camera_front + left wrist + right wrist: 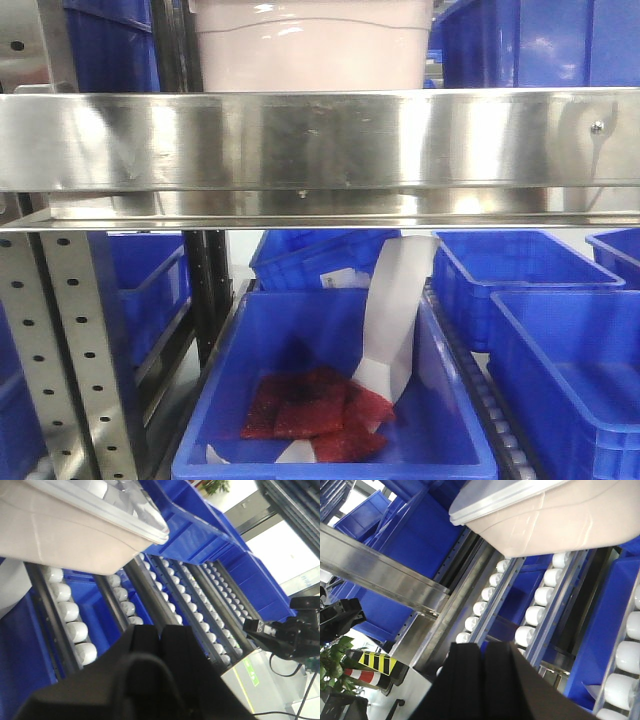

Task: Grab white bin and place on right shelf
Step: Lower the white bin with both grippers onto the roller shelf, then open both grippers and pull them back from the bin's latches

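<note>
The white bin stands on the upper shelf behind its shiny steel front rail, between blue crates. In the left wrist view the bin with its glossy lid rests on the white rollers at the upper left. My left gripper is shut and empty, well clear of it. In the right wrist view the bin sits at the top on the rollers. My right gripper is shut and empty, apart from it. Neither gripper shows in the front view.
Blue crates flank the bin on the shelf. Below, an open blue crate holds red packets and white paper, with more crates at the right. Perforated grey uprights stand at the left. Roller tracks run under the bin.
</note>
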Motion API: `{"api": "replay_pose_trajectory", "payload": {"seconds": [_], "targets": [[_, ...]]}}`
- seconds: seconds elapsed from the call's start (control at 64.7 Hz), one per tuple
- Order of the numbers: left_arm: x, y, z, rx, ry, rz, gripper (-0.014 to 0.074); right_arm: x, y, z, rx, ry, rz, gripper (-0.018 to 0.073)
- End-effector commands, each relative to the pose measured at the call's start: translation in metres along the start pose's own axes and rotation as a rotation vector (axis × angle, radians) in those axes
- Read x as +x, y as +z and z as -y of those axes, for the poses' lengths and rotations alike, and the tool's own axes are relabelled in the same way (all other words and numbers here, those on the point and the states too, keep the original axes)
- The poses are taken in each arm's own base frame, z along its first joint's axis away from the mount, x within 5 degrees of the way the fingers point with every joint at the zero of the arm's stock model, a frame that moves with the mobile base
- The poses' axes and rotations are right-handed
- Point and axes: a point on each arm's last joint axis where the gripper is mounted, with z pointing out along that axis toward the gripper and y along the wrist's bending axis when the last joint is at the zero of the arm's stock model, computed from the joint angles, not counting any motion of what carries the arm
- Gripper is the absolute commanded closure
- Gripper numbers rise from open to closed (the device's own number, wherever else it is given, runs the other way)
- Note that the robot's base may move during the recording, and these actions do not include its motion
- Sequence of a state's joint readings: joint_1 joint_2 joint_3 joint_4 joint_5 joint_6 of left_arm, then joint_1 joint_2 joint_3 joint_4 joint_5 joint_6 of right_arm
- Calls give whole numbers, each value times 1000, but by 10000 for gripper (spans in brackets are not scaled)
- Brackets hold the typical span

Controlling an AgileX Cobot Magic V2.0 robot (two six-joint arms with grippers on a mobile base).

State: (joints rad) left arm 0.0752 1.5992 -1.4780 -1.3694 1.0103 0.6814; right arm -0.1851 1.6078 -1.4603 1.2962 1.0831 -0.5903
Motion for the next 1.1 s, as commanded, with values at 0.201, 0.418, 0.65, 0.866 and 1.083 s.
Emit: {"api": "replay_pose_trajectory", "payload": {"seconds": [0.201,0.418,0.65,0.866,1.083], "targets": [[-13,-54,78,-95,197,197,713,-10,-49,-69,71,-97,257,502],[4,-100,113,-249,318,415,713,14,-83,-80,230,-146,487,502],[57,-134,98,-432,312,603,713,78,-116,-72,459,-340,606,503],[131,-155,72,-556,351,618,713,146,-135,-63,571,-549,612,504],[192,-179,75,-614,545,623,713,210,-153,-60,563,-610,691,504]]}}
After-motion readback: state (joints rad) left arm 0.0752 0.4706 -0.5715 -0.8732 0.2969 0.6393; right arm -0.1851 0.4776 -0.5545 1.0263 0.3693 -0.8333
